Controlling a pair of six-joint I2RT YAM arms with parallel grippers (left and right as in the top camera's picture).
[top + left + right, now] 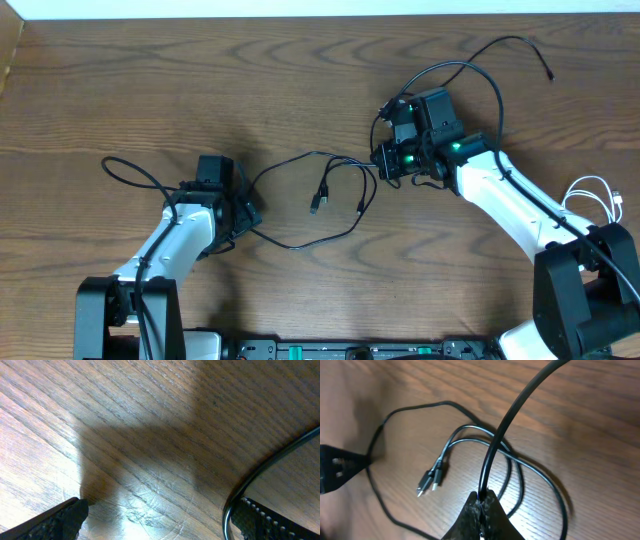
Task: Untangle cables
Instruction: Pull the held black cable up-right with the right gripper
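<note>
The right fingers point(476, 517) are pinched fully together on a black cable point(495, 445), which rises steeply from their tips. The left fingers point(55, 521) stand spread wide with a black strand between them. The strand point(260, 467) curves over the bench point(150, 80) close by one of them.

Two plug ends point(318, 203) lie side by side mid-bench. The right fingers sit just right of the plug ends and slightly farther back, and the left fingers are to their left. Thin black loops ring the plug ends. A white cable point(595, 192) lies coiled well right of them, by the right arm point(500, 195).
</note>
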